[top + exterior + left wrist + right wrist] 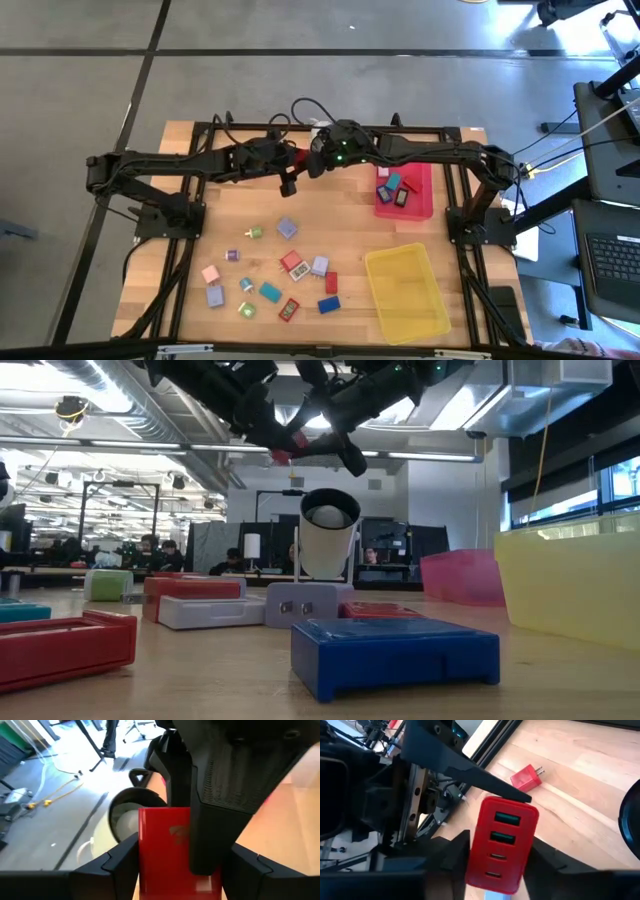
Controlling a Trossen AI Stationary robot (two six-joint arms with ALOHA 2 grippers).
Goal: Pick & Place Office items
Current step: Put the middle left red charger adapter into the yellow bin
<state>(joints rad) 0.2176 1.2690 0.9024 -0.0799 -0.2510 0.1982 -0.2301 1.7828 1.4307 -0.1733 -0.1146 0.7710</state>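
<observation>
**Mid-air handoff of a red charger block over the far edge of the worktop**

So both arms meet up above the far edge of the worktop, roughly mid-way along it. The red block (502, 847), a charger-looking thing with ports on its face, sits between the two of them. The left gripper (165, 870) has its jaws clamped on the block's sides. The right gripper (495, 865) has its jaws around it too, but I honestly can't tell if they're fully squeezed yet.

My take on doing this well: the right jaws should be properly seated on the block before the left lets go, and the release should be gentle so nothing twists or drops. From there the red tray (420, 205) by the far right corner looks like the likely drop spot, since it holds a few items already.

The surface is pale wood planks inside a black frame. The loose office items (290, 265) are scattered toward the near left, and a yellow tray (400, 310) sits at the near right corner. A white round lamp (328, 530) stands at the far edge of the worktop. Beyond it is an open-plan office with ceiling lights and people at desks.
</observation>
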